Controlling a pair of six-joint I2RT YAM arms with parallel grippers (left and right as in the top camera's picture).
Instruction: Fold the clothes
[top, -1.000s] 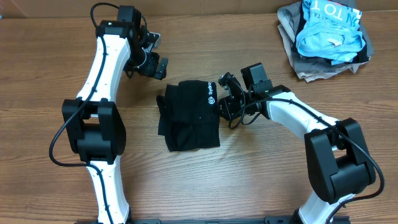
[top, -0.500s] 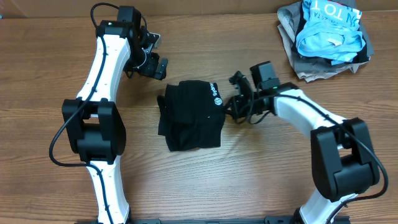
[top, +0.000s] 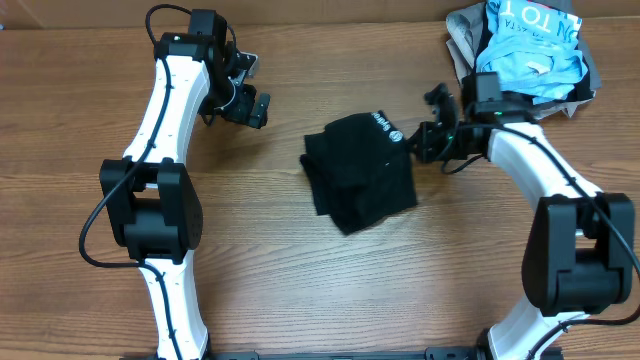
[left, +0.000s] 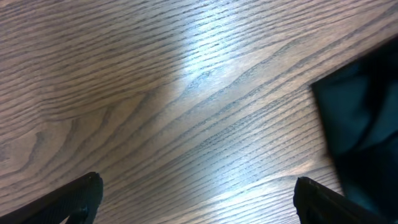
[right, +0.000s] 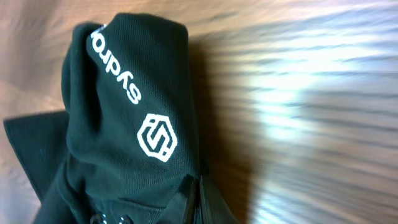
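The clothes (top: 360, 172) are a black T-shirt folded into a compact bundle on the wooden table, right of centre, with white lettering and a logo at its upper right corner. My right gripper (top: 412, 140) is shut on that corner; in the right wrist view the closed fingers (right: 196, 186) pinch the cloth (right: 124, 93) just below the logo. My left gripper (top: 255, 108) hangs open over bare wood at the upper left, well apart from the shirt. In the left wrist view its jaws (left: 198, 183) stand wide with nothing between them, and the shirt's edge (left: 367, 118) shows at the right.
A pile with a light blue garment (top: 528, 45) on a grey-tan garment (top: 500, 105) lies at the back right corner, close behind my right arm. Bare wood table (top: 300, 280) runs along the front and left.
My right gripper has pulled the folded black shirt to the right and slightly back, toward the pile, turning it a little. The left arm has stayed still.
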